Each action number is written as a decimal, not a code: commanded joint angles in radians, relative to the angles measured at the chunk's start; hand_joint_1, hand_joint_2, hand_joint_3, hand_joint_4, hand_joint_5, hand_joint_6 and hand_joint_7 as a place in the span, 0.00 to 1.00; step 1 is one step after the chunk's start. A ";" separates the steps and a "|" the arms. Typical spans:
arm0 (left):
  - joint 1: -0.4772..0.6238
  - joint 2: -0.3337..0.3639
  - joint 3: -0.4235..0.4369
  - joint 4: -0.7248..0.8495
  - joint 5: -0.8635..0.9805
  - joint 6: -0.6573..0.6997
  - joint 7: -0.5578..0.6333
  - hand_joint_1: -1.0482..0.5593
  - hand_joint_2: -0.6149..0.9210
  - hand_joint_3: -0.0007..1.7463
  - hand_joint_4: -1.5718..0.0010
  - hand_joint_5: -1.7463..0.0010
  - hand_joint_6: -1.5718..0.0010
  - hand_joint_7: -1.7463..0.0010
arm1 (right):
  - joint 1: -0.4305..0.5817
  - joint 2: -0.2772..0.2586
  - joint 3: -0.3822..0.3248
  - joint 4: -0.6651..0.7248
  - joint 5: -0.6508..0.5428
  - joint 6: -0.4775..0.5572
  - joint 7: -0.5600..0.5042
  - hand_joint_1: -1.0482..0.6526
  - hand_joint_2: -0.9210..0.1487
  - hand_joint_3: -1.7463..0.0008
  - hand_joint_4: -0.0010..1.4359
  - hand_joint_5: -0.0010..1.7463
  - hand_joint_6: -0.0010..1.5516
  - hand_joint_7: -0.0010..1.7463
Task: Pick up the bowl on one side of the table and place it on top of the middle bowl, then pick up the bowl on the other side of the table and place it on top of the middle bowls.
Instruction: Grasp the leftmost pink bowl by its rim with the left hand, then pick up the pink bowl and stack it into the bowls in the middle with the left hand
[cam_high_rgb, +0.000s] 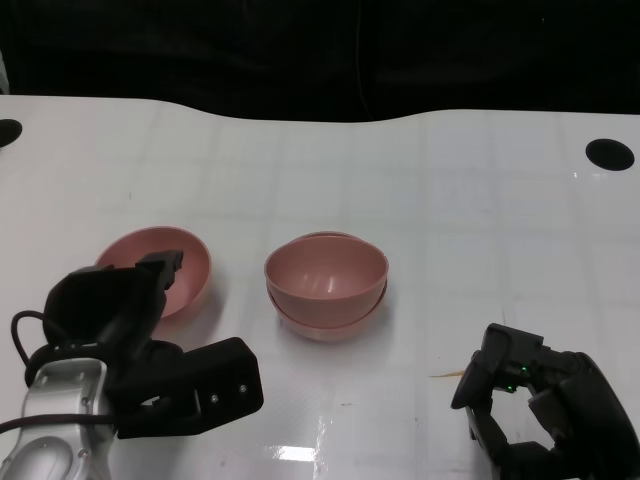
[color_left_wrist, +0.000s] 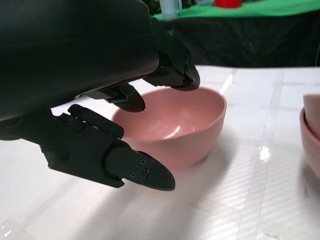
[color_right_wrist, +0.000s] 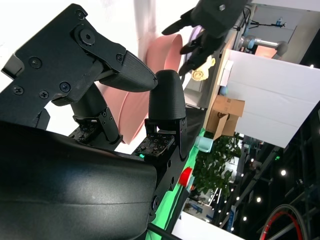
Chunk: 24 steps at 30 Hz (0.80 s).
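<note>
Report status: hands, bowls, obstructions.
Left hand open at lone pink plastic bowl, not gripping. Right hand shut, holding nothing. Two pink bowls stacked mid-table. No obstruction seen.

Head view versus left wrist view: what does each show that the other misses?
Only the head view shows the right hand, shut and low at the table's near right, the whole white table with its dark corner holes, and the full middle stack of two pink bowls. Only the left wrist view shows the fingers spread around the left bowl's near rim without closing, plus a green backdrop. Both show the left hand, the left bowl and part of the stack.
</note>
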 joint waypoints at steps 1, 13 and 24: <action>-0.042 0.024 -0.020 0.076 -0.029 -0.012 0.039 0.38 1.00 0.04 0.64 0.88 0.68 0.97 | 0.008 -0.007 -0.014 -0.020 0.009 0.009 0.000 0.47 0.51 0.21 0.61 1.00 0.52 0.87; -0.140 0.065 -0.081 0.324 -0.121 -0.167 0.237 0.47 1.00 0.06 0.46 0.01 0.24 0.89 | 0.004 -0.006 -0.020 -0.005 0.004 -0.013 -0.001 0.49 0.50 0.23 0.60 1.00 0.52 0.85; -0.190 0.093 -0.094 0.359 -0.168 -0.235 0.331 0.51 0.99 0.14 0.46 0.00 0.59 0.01 | 0.010 -0.004 -0.023 -0.011 0.001 0.000 -0.003 0.49 0.49 0.23 0.61 1.00 0.52 0.85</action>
